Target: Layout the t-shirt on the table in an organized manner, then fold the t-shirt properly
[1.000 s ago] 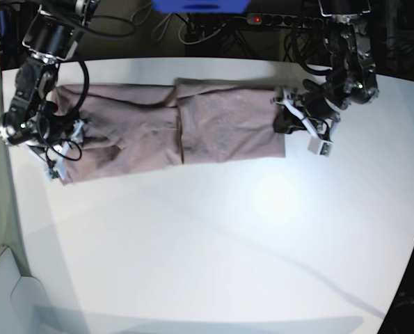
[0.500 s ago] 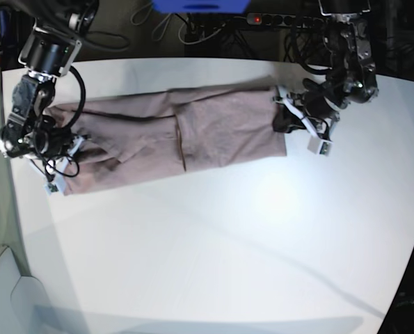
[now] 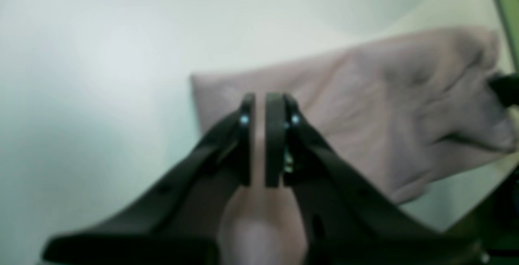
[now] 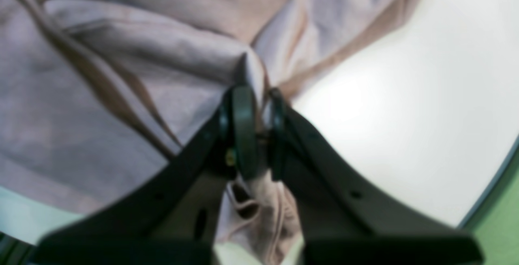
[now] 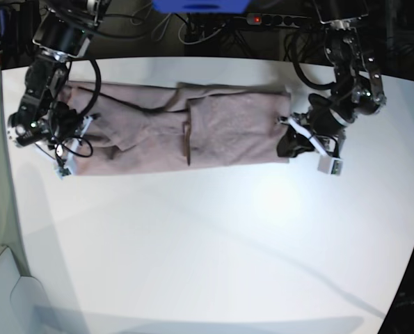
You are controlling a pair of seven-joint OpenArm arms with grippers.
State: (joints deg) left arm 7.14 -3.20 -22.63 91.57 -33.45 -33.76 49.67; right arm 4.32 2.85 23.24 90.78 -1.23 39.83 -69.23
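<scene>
The table (image 5: 213,250) is a broad white top, mostly bare on its near side, and the t-shirt (image 5: 172,129) lies along its far side as a long mauve band folded lengthwise, stretched from left to right between the two arms. The left gripper (image 5: 290,142) sits at the band's right end with its jaws near the cloth edge; its wrist view shows no fabric pressed between the nearly closed pads. The right gripper (image 5: 62,142) is at the left end, jaws closed on a bunched ridge of the t-shirt, as its own wrist view makes plain. The main risk, as I judge it, is uneven pulling: if one arm lifts or draws faster, the lengthwise fold could skew or slide open near the middle crease. The right grip holds a gathered wad rather than a flat edge, so layers may slip out or drag a wrinkle along.
</scene>
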